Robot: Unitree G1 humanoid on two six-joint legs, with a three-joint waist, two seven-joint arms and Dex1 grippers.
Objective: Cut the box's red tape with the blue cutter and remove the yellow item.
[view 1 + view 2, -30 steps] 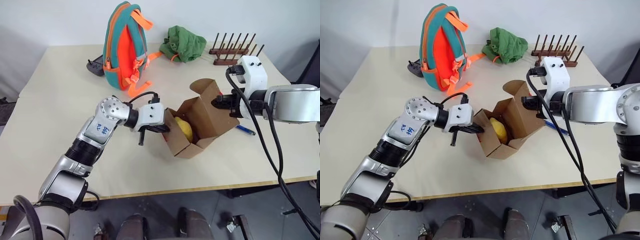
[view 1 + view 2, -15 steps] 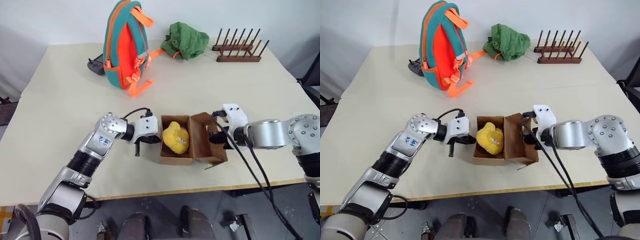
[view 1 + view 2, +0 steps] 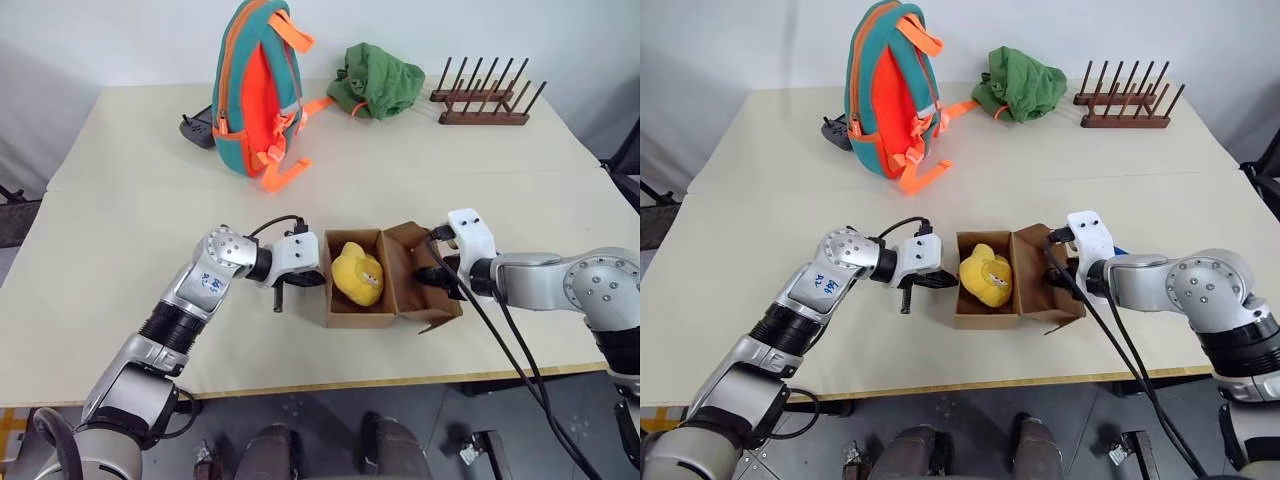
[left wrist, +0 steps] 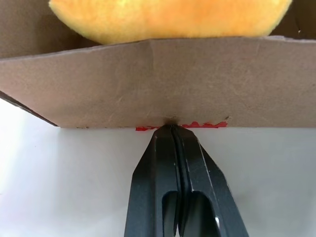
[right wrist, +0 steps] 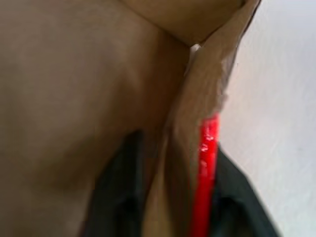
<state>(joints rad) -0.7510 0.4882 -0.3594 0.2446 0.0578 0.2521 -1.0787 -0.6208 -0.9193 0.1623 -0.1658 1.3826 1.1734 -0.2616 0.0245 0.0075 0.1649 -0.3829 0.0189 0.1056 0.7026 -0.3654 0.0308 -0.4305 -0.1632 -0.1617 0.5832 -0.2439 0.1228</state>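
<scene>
The open brown box (image 3: 353, 310) stands flat on the table with the yellow item (image 3: 357, 275) inside it. My left gripper (image 3: 303, 281) is shut, its tips pinched at the edge of the box's left flap (image 4: 163, 84), where a torn strip of red tape (image 4: 205, 125) shows. My right gripper (image 3: 432, 279) sits at the right flap (image 3: 412, 272). Its fingers (image 5: 116, 197) stand apart on either side of that flap, which carries a band of red tape (image 5: 207, 163). A sliver of the blue cutter (image 3: 1120, 251) peeks out behind the right wrist.
An orange-and-teal backpack (image 3: 255, 85) stands at the back left with a black gadget (image 3: 197, 127) beside it. A green cloth (image 3: 378, 80) and a wooden peg rack (image 3: 485, 105) lie at the back right. The table's front edge (image 3: 330, 382) runs close below the box.
The box came down from tilted in the air to flat on the table, both arms sinking with it. The right gripper's fingers have parted around the flap.
</scene>
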